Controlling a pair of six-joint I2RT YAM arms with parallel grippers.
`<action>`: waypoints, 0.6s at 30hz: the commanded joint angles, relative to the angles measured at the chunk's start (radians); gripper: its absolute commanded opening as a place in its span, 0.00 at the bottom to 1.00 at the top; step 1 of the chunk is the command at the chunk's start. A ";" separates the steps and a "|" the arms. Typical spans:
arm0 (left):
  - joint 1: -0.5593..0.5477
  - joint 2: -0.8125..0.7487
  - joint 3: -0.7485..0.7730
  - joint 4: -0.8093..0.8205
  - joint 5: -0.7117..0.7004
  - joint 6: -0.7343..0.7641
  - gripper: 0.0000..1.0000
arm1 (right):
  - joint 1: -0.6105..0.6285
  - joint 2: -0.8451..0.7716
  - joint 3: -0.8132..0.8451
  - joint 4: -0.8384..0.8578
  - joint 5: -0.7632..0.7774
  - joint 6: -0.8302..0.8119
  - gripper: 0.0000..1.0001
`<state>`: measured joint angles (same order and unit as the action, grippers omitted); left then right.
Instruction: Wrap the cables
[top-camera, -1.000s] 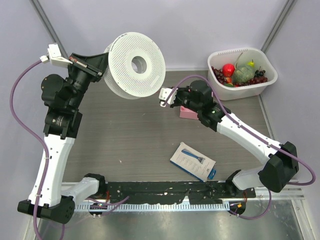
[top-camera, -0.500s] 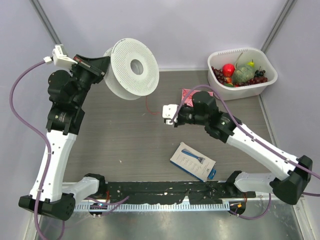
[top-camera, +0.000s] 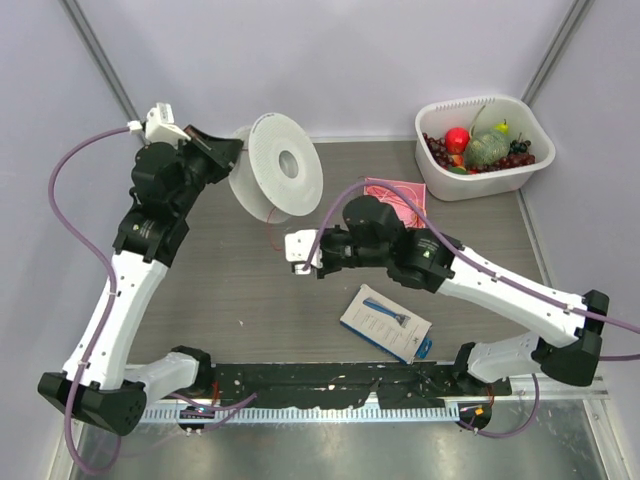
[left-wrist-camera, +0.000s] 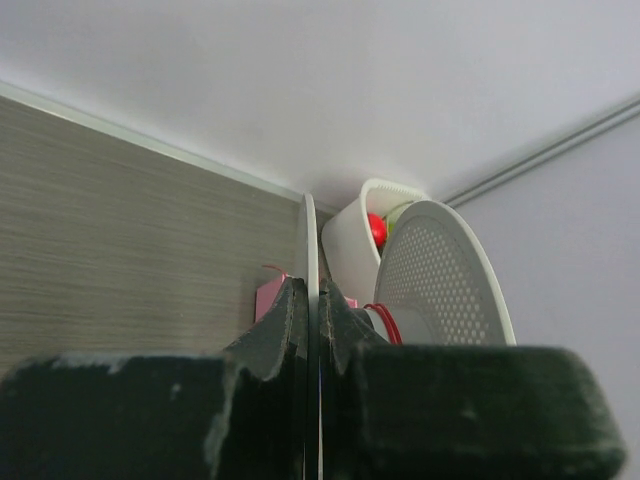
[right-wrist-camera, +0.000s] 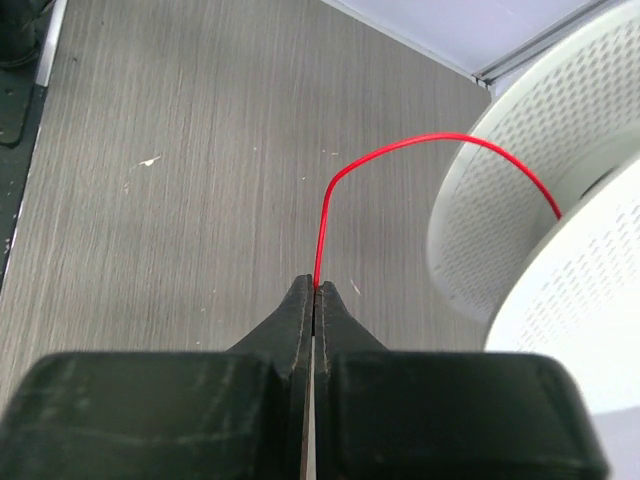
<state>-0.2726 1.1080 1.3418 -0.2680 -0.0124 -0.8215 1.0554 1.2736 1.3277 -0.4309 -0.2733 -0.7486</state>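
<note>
A white perforated spool (top-camera: 285, 180) is held up at the back left. My left gripper (top-camera: 232, 155) is shut on the edge of one flange; in the left wrist view the jaws (left-wrist-camera: 312, 290) pinch that thin white rim, with the other flange (left-wrist-camera: 445, 270) to the right. A few turns of the thin red wire (left-wrist-camera: 385, 322) lie on the hub. My right gripper (top-camera: 292, 255) is in front of the spool. It is shut (right-wrist-camera: 315, 290) on the red wire (right-wrist-camera: 400, 148), which rises from the fingertips and arcs right to the spool (right-wrist-camera: 530, 230). The wire (top-camera: 272, 230) shows faintly from above.
A pink card (top-camera: 388, 200) with red wire strands lies behind the right arm. A white basket (top-camera: 432, 125) of fruit stands at the back right. A blue-and-white packet (top-camera: 385, 322) lies at the front centre. A black rail (top-camera: 330, 385) runs along the near edge.
The left arm has swung the spool right and turned it more edge-on. The right gripper has moved left and nearer, away from the pink card, drawing the wire out.
</note>
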 joint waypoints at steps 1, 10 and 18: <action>-0.053 -0.017 -0.016 0.056 -0.066 0.047 0.00 | 0.061 0.061 0.126 -0.035 0.141 0.029 0.01; -0.126 -0.043 -0.122 0.026 -0.118 0.128 0.00 | 0.118 0.167 0.338 -0.032 0.394 -0.050 0.01; -0.178 -0.068 -0.159 0.030 -0.127 0.223 0.00 | 0.118 0.207 0.390 0.026 0.493 -0.118 0.01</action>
<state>-0.4232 1.1015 1.1774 -0.3313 -0.1173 -0.6525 1.1721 1.4708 1.6810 -0.4702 0.1337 -0.8131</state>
